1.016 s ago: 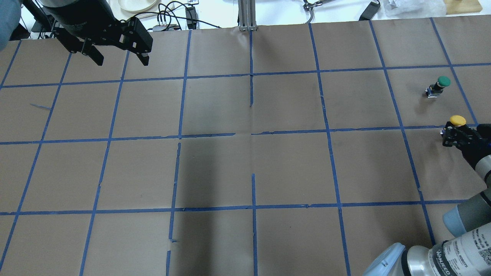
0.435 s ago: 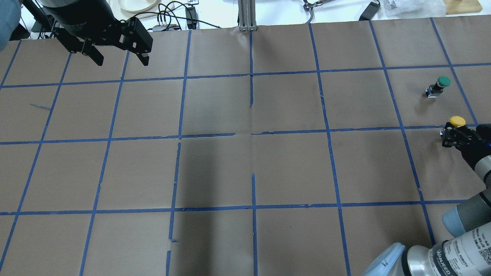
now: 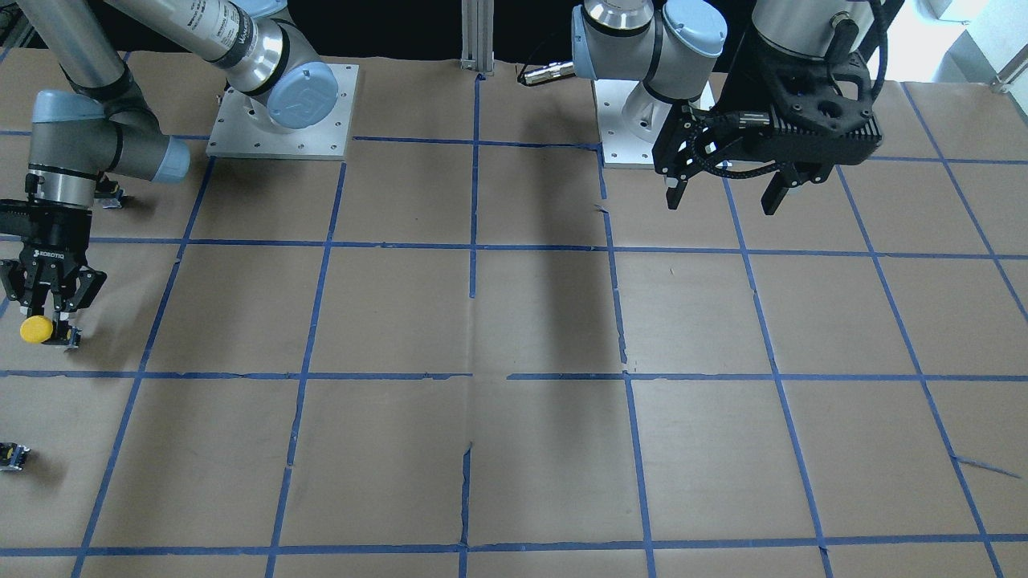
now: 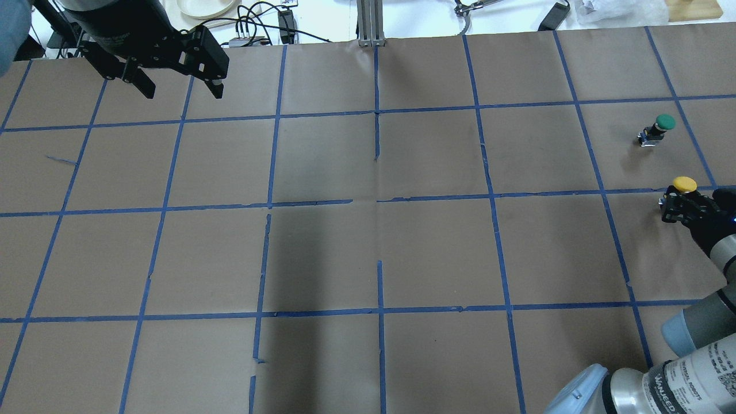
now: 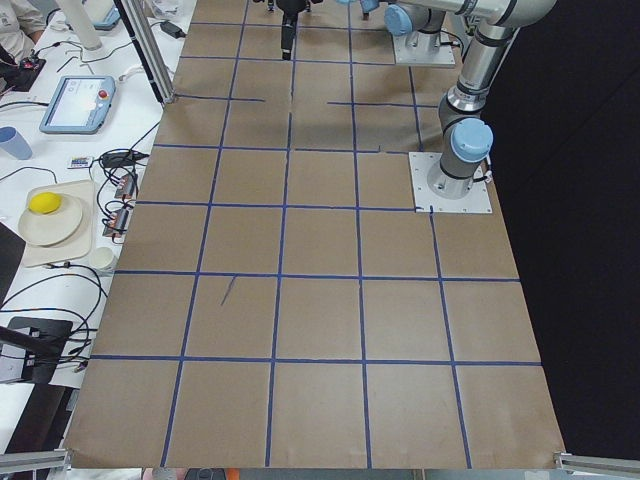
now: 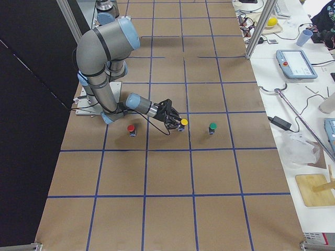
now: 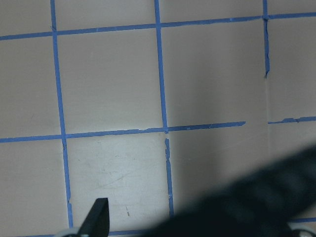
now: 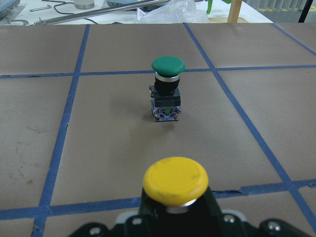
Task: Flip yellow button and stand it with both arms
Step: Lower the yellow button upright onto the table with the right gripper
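Observation:
The yellow button point(image 4: 685, 184) has a round yellow cap on a black and grey base. It sits at the table's far right, low over the paper. My right gripper point(image 4: 674, 207) lies nearly level and is shut on the button's dark base. The cap sticks out past the fingertips in the front-facing view point(image 3: 36, 329) and shows in the lower middle of the right wrist view point(image 8: 175, 180). My left gripper point(image 4: 177, 87) hangs open and empty high over the table, left of its middle.
A green-capped button point(image 4: 659, 128) stands upright one square beyond the yellow one, straight ahead in the right wrist view point(image 8: 167, 89). A red-capped button point(image 6: 131, 128) stands near the right arm's base. Brown paper with a blue tape grid point(image 4: 379, 198) covers the table.
The right gripper and the yellow button have shifted slightly back toward the robot. The left arm has not moved.

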Controlling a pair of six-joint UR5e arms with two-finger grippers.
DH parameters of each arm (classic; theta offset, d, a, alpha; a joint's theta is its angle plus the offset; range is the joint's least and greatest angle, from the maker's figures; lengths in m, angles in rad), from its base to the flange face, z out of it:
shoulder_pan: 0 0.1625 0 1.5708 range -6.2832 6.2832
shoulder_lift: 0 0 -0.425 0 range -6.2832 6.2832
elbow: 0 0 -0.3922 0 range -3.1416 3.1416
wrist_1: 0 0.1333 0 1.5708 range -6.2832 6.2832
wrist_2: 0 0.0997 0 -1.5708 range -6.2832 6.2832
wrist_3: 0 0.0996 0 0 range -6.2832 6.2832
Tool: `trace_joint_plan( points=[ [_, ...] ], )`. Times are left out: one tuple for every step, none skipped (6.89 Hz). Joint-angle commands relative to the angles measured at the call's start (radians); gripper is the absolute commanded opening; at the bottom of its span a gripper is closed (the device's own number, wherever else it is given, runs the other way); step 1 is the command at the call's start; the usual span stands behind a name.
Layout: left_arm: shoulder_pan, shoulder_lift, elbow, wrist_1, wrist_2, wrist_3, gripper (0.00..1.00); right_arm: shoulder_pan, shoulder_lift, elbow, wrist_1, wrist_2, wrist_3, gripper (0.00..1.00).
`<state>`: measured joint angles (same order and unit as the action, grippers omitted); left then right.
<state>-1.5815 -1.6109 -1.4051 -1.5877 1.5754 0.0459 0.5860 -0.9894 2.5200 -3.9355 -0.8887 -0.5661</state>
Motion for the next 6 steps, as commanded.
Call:
trace_joint_plan(
  points=[
    [0.0, 0.0, 0.0, 0.0, 0.0, 0.0, 1.0, 0.0, 0.0, 0.002, -0.002, -0.006, 0.0, 0.62],
    [0.0, 0.0, 0.002, 0.0, 0.0, 0.0, 1.0, -0.002, 0.0, 0.002, -0.001, -0.024, 0.0, 0.67],
    [0.0, -0.001, 0.002, 0.0, 0.0, 0.0, 1.0, 0.0, 0.0, 0.002, 0.001, -0.042, 0.0, 0.68],
    [0.0, -0.001, 0.002, 0.0, 0.0, 0.0, 1.0, -0.002, 0.0, 0.003, 0.001, -0.053, 0.0, 0.7],
    [0.0, 0.0, 0.002, 0.0, 0.0, 0.0, 1.0, -0.002, 0.0, 0.003, 0.001, -0.061, 0.0, 0.7],
    [0.0, 0.0, 0.002, 0.0, 0.0, 0.0, 1.0, 0.0, -0.002, 0.005, 0.001, -0.062, 0.002, 0.77]
  ],
)
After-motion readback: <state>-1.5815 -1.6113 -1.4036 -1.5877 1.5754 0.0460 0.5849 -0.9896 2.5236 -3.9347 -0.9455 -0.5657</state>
